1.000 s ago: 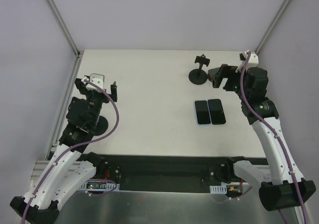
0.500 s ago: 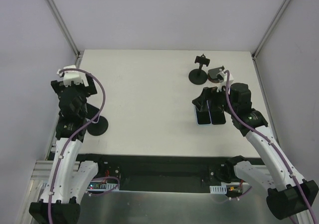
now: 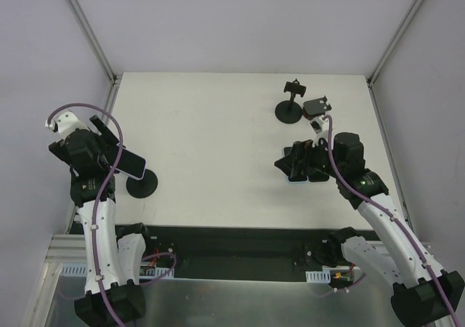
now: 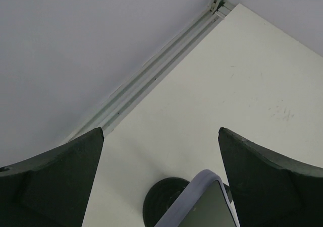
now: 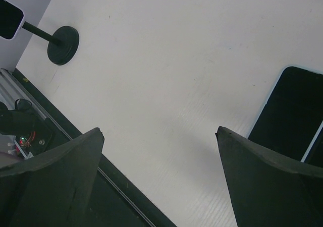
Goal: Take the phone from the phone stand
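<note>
Left tool [image 4: 160,131] swung back, over phone [image 4: 204,204].

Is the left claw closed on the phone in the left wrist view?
No, the left claw stands wide open, with a clear gap only on the left side of the phone.

A lab test cell: white table [image 3: 218,138], plain grey walls [image 3: 240,22], aluminium rails [image 3: 87,29].

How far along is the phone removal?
Done: two phones lie flat on the table; the far stand is empty. In hand: left pincer is open over the last phone, not gripping it, on its stand. Left: grip, lift off, set down.
</note>
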`<control>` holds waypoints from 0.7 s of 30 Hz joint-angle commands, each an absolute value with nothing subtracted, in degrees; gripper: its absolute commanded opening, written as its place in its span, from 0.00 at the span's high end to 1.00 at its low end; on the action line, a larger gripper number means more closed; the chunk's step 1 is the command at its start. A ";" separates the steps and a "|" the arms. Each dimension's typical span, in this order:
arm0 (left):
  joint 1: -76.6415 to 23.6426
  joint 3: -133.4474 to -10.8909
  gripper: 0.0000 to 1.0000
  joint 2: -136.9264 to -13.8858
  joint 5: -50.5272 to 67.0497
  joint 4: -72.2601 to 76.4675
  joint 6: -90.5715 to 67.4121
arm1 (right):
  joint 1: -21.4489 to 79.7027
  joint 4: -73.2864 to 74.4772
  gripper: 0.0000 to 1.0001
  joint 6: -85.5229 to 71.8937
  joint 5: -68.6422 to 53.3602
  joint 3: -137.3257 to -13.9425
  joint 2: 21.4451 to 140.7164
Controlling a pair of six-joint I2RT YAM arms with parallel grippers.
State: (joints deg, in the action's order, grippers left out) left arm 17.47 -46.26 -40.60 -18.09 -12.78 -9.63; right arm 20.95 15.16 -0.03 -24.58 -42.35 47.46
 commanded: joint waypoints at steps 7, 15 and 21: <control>24.69 -42.63 0.07 -43.86 6.05 -9.76 -17.49 | 24.78 11.95 0.04 2.11 -25.58 -40.78 43.42; 24.96 -41.66 0.23 -43.86 11.25 -9.93 -15.47 | 25.93 11.87 0.04 2.81 -24.70 -40.69 43.86; 25.05 -41.31 0.43 -42.98 15.02 -10.28 -15.29 | 26.02 11.87 0.04 2.90 -24.70 -40.52 44.12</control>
